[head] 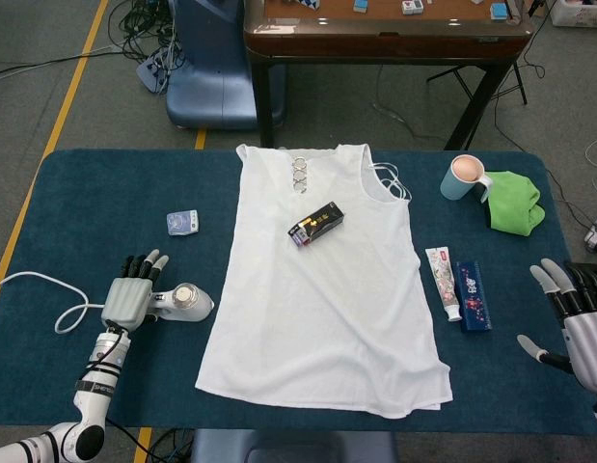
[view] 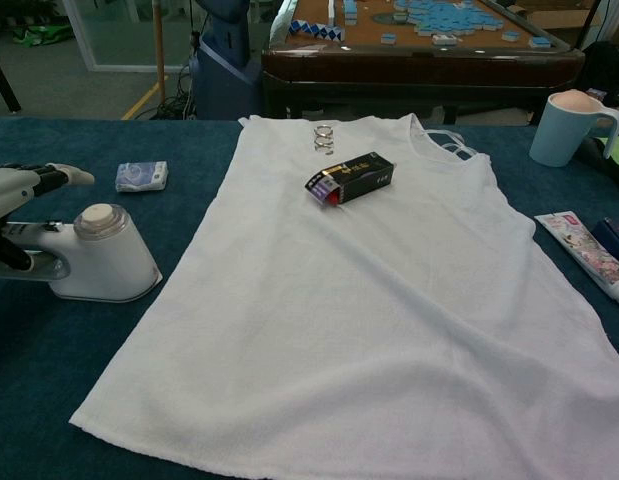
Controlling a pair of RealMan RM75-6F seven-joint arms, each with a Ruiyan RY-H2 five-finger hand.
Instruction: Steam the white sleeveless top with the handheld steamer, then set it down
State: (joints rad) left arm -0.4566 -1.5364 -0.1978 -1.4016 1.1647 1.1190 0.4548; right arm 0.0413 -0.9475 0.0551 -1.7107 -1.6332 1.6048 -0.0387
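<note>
A grey floor with yellow tape lines and loose cables surrounds the table, covered in dark blue cloth; beyond it stand a wooden games table and a blue chair. The white sleeveless top lies flat at the table's middle, a small black box on it. Left of the top sits the handheld steamer, the left robot hand over its handle; whether it grips cannot be told. Far right of the top, the right robot hand is spread, empty.
</note>
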